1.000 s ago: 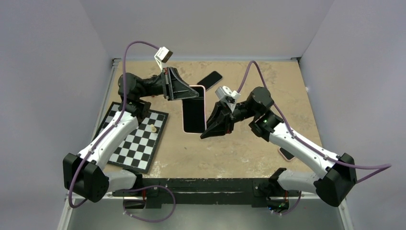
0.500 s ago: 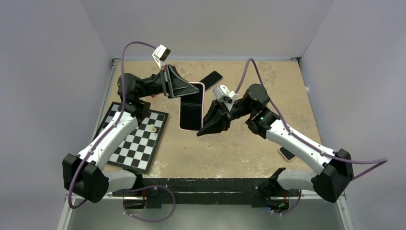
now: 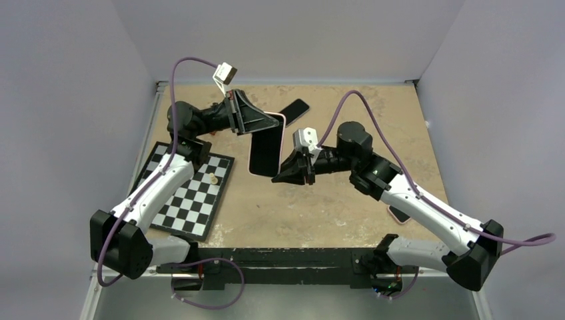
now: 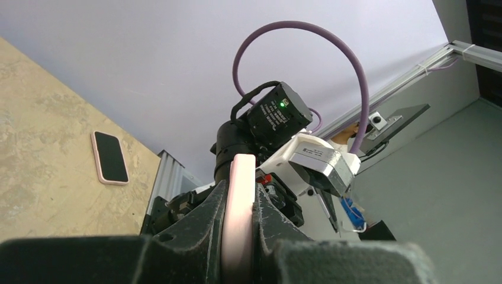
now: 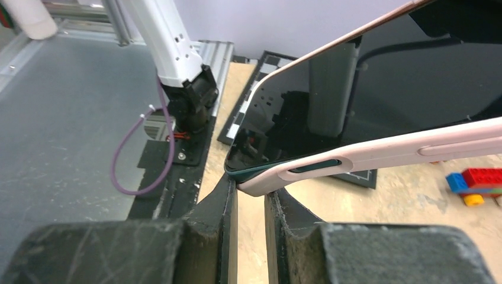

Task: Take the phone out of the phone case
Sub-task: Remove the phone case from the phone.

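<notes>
The phone [image 3: 266,147], dark screen up, sits in a pink phone case [image 3: 282,124] and hangs tilted above the table's middle. My left gripper [image 3: 266,124] is shut on the case's far end; in the left wrist view the pink case edge [image 4: 240,195] is squeezed between both fingers of the left gripper [image 4: 238,236]. My right gripper [image 3: 276,179] reaches in from the right to the near corner. In the right wrist view the right gripper [image 5: 251,189] has that corner of the case [image 5: 385,151] pinched at its tips, where the phone's [image 5: 385,89] dark teal edge shows slightly proud of the pink rim.
A chessboard [image 3: 190,193] with one small pale piece [image 3: 212,179] lies at the left. A bare black phone [image 3: 293,109] lies at the back. Another pink-cased phone [image 3: 398,213] lies near the right arm. Toy bricks [image 5: 473,183] sit on the table.
The held phone has shifted slightly toward the back and tilted more. My right gripper has followed toward the back and swung nearly level, staying at the phone's near corner.
</notes>
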`<state>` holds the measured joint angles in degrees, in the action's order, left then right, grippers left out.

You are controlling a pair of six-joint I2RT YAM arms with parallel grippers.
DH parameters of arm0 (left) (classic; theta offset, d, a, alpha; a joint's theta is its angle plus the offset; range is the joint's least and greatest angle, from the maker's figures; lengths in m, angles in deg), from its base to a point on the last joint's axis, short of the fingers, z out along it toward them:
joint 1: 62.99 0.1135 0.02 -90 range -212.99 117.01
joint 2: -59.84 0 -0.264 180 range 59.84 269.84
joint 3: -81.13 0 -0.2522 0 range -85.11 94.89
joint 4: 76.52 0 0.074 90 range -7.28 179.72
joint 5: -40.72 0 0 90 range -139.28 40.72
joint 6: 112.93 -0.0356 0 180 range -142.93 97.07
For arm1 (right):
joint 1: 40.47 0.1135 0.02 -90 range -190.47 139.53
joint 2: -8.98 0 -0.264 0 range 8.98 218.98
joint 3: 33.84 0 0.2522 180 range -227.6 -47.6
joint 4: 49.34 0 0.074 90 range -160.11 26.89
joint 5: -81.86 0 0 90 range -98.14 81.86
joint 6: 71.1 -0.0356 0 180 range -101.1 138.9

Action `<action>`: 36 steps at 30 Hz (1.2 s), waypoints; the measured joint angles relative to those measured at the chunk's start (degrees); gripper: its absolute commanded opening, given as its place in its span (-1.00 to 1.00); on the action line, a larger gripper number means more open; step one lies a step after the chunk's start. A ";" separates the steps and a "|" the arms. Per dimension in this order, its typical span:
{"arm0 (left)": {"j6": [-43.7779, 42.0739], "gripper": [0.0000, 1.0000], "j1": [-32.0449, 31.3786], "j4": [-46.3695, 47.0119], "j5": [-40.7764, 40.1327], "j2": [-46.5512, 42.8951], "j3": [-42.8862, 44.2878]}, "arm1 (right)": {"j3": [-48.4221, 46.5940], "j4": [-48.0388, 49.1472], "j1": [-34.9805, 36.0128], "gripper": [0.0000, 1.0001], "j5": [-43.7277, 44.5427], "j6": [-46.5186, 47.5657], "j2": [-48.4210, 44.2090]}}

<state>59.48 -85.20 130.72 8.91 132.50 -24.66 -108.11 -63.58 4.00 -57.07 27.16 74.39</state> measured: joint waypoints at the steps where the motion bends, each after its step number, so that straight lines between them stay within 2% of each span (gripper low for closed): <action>1: -0.15 -1.00 0.00 -0.09 0.02 0.09 -0.04 | -0.09 -0.85 0.28 -1.00 1.11 0.85 -0.22; 10: -2.64 -1.00 -0.74 -1.66 1.25 0.09 -0.37 | -1.62 -8.68 4.76 -1.00 13.62 9.64 -0.02; 14: -2.38 -1.00 -0.85 0.37 0.57 -0.15 -1.51 | -1.88 -9.49 5.20 -0.98 15.23 9.55 0.15; 15: -2.16 -1.00 -0.85 1.20 0.02 -0.33 -1.97 | -1.95 -9.51 5.20 -0.84 15.32 8.94 0.33; 19: -2.34 -1.00 -0.85 4.61 -5.01 -2.45 -5.42 | -1.20 -8.44 5.18 0.04 16.48 3.67 -0.02; 21: -2.12 -1.00 -0.83 5.33 -9.60 -4.02 -7.98 | 0.61 -5.64 4.74 0.37 18.08 0.42 -1.64; 23: -0.42 -1.00 -1.20 6.99 -16.24 -5.40 -11.50 | 3.82 -1.51 3.48 0.52 20.52 -3.85 -4.68; 28: 2.29 -1.00 -2.91 10.97 -27.06 -4.35 -14.27 | 12.87 11.15 1.62 0.53 26.14 -13.90 -10.45; 36: 2.45 -1.00 -4.83 18.86 -37.18 -0.96 -14.40 | 21.79 33.59 1.49 0.53 29.73 -30.25 -7.61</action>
<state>61.93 -90.03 149.58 -28.27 131.54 -39.06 -86.32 -29.98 5.48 -27.34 -3.09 66.78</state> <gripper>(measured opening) 0.182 0.764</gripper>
